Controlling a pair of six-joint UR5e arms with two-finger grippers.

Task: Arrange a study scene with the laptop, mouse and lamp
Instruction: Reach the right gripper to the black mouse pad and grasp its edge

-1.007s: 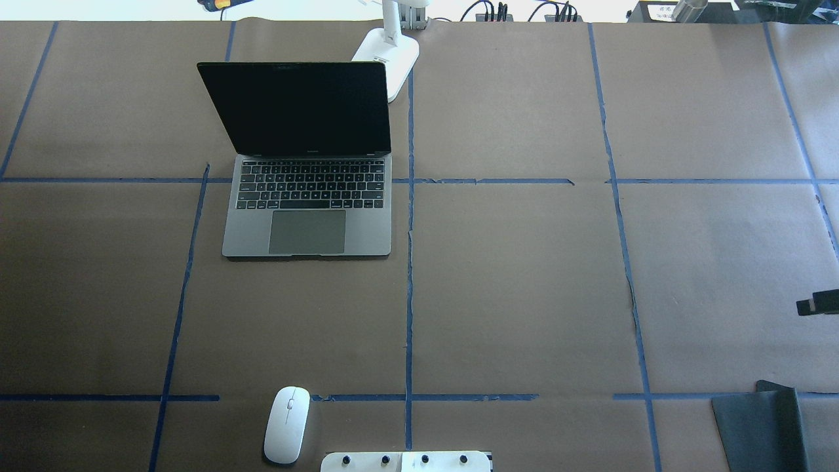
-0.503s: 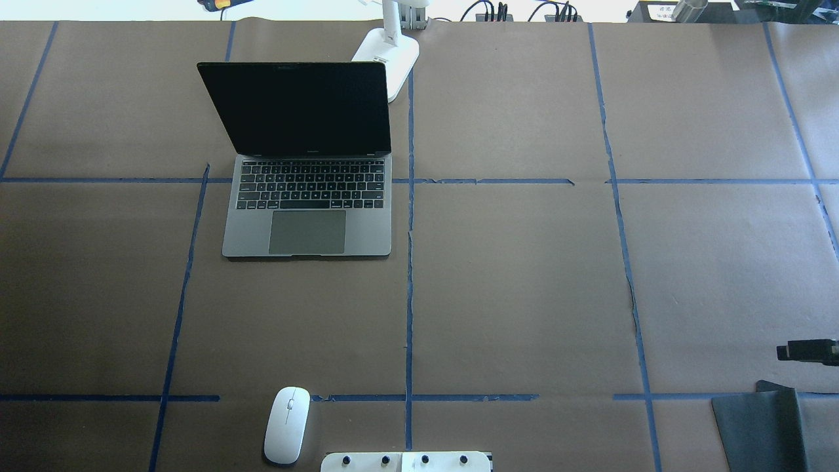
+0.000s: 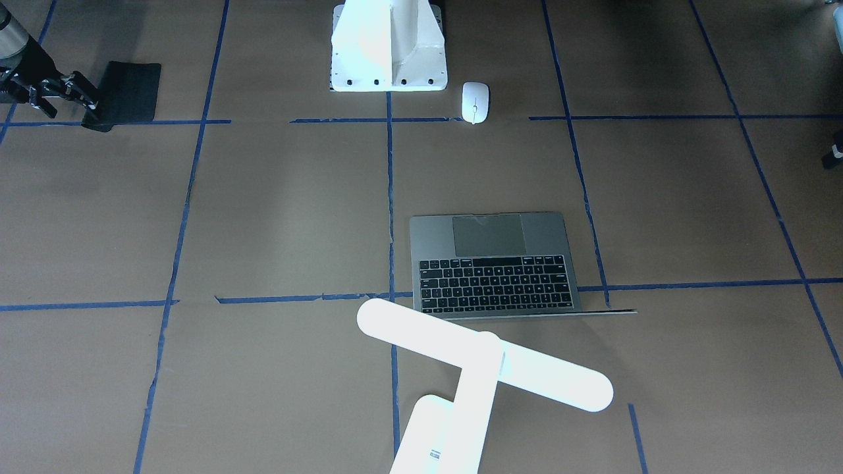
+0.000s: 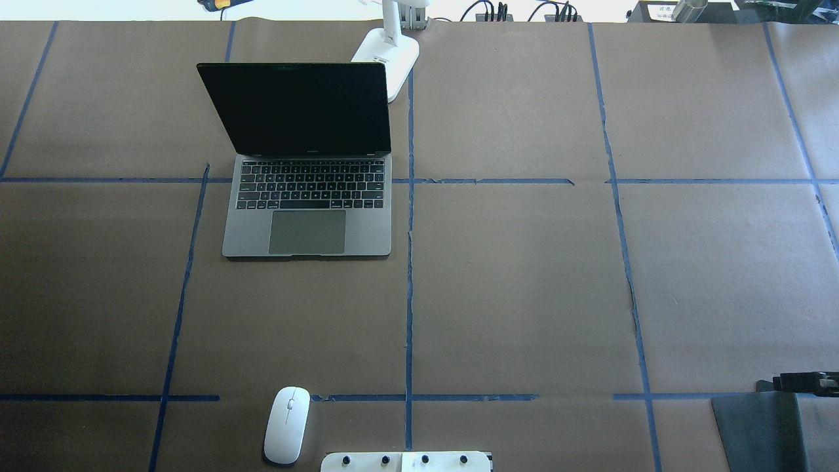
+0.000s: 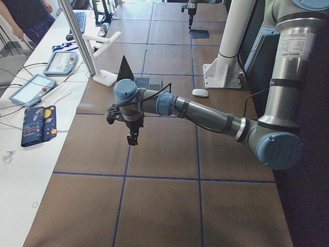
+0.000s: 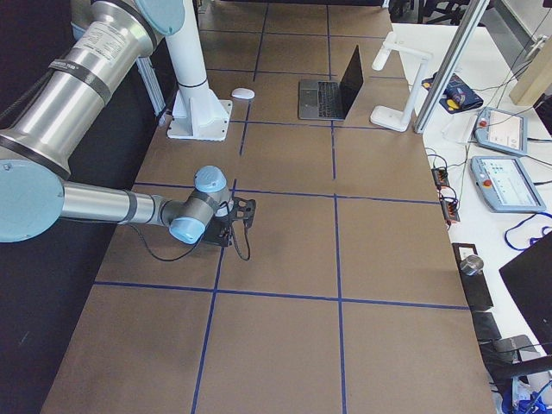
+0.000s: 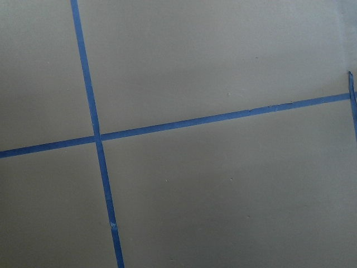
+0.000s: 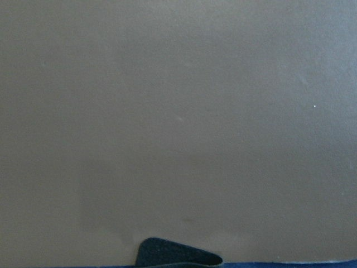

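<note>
The dark-grey laptop (image 4: 307, 226) (image 3: 497, 263) stands open on the far left part of the table. The white lamp stands right behind it; its base (image 4: 387, 56) shows in the overhead view and its T-shaped head (image 3: 484, 359) in the front view. The white mouse (image 4: 286, 425) (image 3: 475, 102) lies near the robot base. My right gripper (image 4: 780, 381) (image 3: 92, 104) hovers low at the far edge of the black mat (image 4: 760, 429); its jaws stand open. My left gripper (image 5: 132, 139) hangs pointing down over bare table, far left; its jaws are open.
The white flared pedestal (image 3: 388, 46) (image 4: 406, 462) stands at the robot's side next to the mouse. Blue tape lines (image 4: 409, 295) grid the brown table cover. A corner of the mat (image 8: 175, 254) shows in the right wrist view. Pendants (image 5: 31, 87) lie beyond the far edge.
My right gripper has moved toward the robot's side of the table, from mid-right down to the black mat's far edge. Laptop, mouse and lamp have not moved.
</note>
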